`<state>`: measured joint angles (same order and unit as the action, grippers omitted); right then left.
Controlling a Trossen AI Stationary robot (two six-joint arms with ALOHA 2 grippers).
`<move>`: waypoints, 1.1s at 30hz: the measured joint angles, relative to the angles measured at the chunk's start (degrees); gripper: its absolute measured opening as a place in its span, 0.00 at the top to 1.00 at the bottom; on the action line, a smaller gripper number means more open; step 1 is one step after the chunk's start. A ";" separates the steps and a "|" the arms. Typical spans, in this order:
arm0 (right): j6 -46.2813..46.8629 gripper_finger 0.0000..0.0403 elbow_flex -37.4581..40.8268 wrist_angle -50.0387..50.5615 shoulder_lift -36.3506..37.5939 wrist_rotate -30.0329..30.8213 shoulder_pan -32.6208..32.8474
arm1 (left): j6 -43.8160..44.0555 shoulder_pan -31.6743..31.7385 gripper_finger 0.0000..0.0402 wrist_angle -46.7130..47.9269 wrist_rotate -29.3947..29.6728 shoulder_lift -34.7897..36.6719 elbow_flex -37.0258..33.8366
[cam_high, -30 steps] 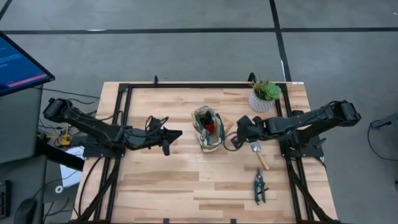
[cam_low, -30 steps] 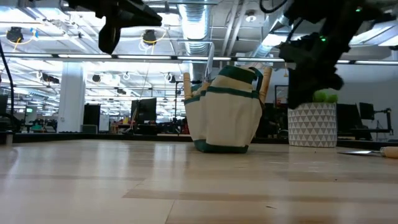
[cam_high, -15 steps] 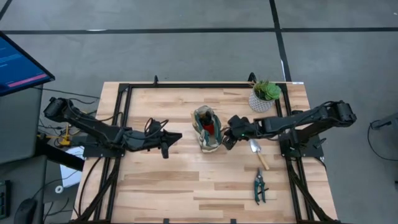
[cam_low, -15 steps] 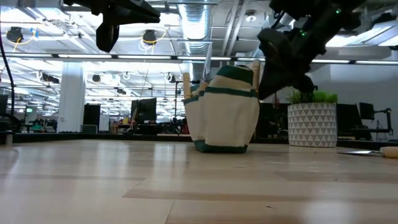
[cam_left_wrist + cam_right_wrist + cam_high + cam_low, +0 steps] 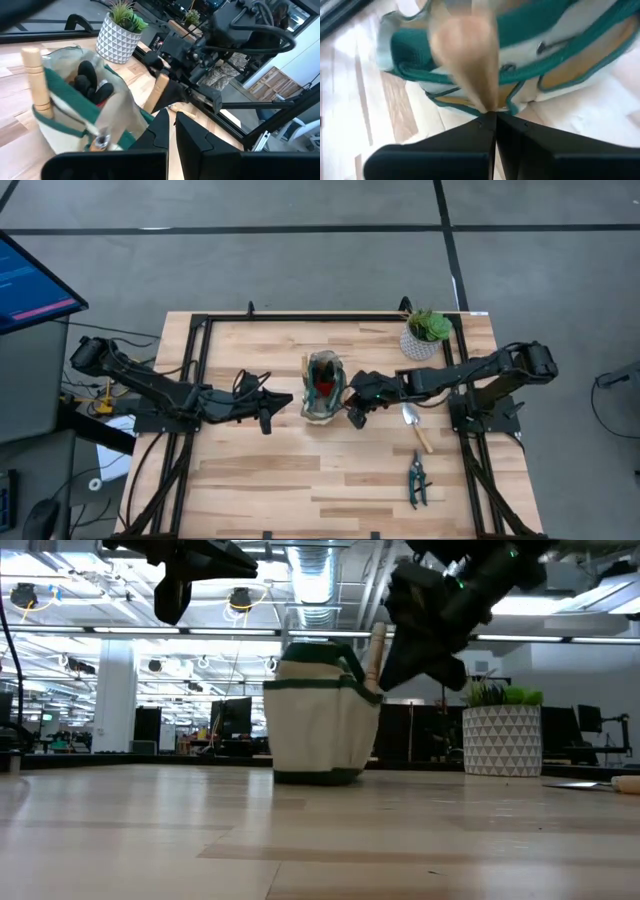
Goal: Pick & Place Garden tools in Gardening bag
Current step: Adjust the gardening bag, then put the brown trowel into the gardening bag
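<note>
- My right gripper (image 5: 354, 406), fingers closed, presses against the gardening bag (image 5: 322, 386) mid-table.
- My left gripper (image 5: 268, 408) waits closed nearby.
- I should stop pushing, lift clear, then fetch 1 trowel (image 5: 415, 425).

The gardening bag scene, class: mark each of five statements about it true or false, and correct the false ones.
1. The right pincer is right beside the gardening bag. True.
2. The pruning shears lie inside the bag. False: they lie on the table, near its front right.
3. One trowel lies on the table, to the right of the bag. True.
4. The left pincer grips the bag's handle. False: it hangs apart from the bag, on its left.
5. The potted plant stands at the table's front left corner. False: it stands at the back right.
</note>
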<state>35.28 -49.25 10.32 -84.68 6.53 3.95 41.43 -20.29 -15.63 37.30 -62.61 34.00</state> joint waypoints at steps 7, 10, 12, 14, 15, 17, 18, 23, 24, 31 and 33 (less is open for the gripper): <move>-4.62 1.00 -7.21 20.24 0.05 0.69 0.26 | 0.89 0.00 1.00 -0.30 0.00 0.00 0.00; -8.11 1.00 -9.79 30.65 2.05 0.58 0.97 | 1.02 0.00 1.00 -0.32 -0.12 0.00 0.00; -11.24 1.00 -11.43 36.39 4.24 0.47 1.54 | 1.02 0.00 1.00 -0.32 -0.67 0.00 0.00; -17.22 0.99 -12.76 45.30 6.70 0.06 2.28 | 1.00 0.00 1.00 -0.32 -1.56 0.00 0.00; -20.89 0.99 -13.43 48.80 7.76 -0.11 2.90 | 1.00 0.00 1.00 -0.29 -1.91 0.00 0.00; -28.38 0.95 -13.80 56.57 9.70 0.44 4.25 | 0.96 0.00 1.00 -0.31 -2.84 0.00 -0.01; -32.11 0.93 -13.75 59.88 10.44 0.58 5.02 | 0.77 0.00 1.00 -0.26 -3.15 0.00 -0.01; -46.33 0.74 -13.63 66.63 10.76 -0.50 8.48 | 0.61 0.00 1.00 -0.21 -3.24 0.00 -0.02; -47.97 0.70 -13.30 66.40 10.51 -0.61 9.24 | 0.59 0.00 1.00 -0.27 -3.24 0.00 -0.02; -20.21 0.45 -10.33 69.33 4.85 0.03 8.31 | 0.43 -1.47 1.00 -0.14 -3.26 0.00 -0.01; -8.94 0.44 -9.37 70.13 2.64 -2.65 6.96 | -0.18 -2.00 1.00 0.31 -3.29 -0.02 -0.02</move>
<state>26.34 -58.62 80.45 -82.03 3.89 10.91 41.25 -22.29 -15.32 34.01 -62.63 33.98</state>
